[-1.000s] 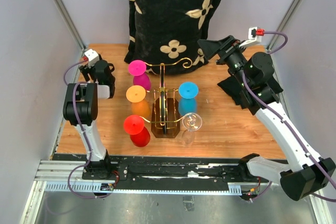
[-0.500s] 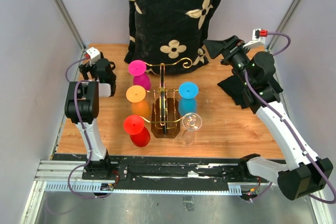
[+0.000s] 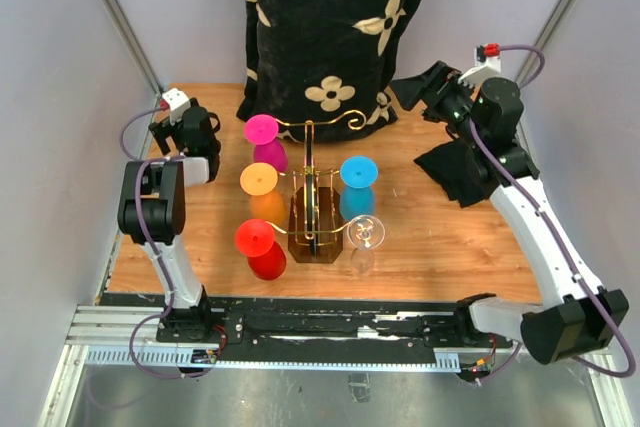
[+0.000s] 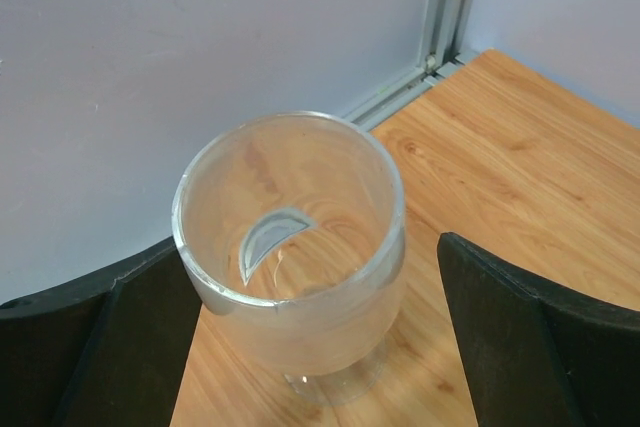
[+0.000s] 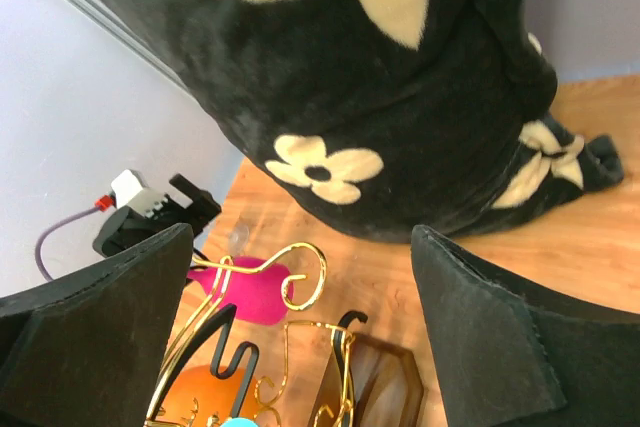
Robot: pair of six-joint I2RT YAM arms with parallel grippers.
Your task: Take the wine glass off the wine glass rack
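Note:
A clear frosted wine glass (image 4: 300, 277) stands upright on the wooden table, between the spread fingers of my left gripper (image 4: 320, 332), which is open; the right finger (image 4: 540, 347) is well clear of it. That gripper (image 3: 190, 135) is at the table's back left corner. The wine glass rack (image 3: 314, 209), gold wire on a dark brown base, stands mid-table. Magenta (image 3: 262, 131), orange (image 3: 258, 179), red (image 3: 255, 238), blue (image 3: 358, 172) and clear (image 3: 367, 233) glasses hang on it. My right gripper (image 3: 412, 93) hovers open at the back right, its wrist view looking down on the rack's gold scroll (image 5: 305, 272).
A big black cushion with cream flowers (image 3: 330, 27) leans at the back of the table. A black cloth (image 3: 455, 169) lies under the right arm. Grey walls close in on both sides, with a metal rail (image 4: 450, 7) in the back left corner.
My left gripper has opened and let go of the clear glass, which now stands on the table. The right arm has come down slightly.

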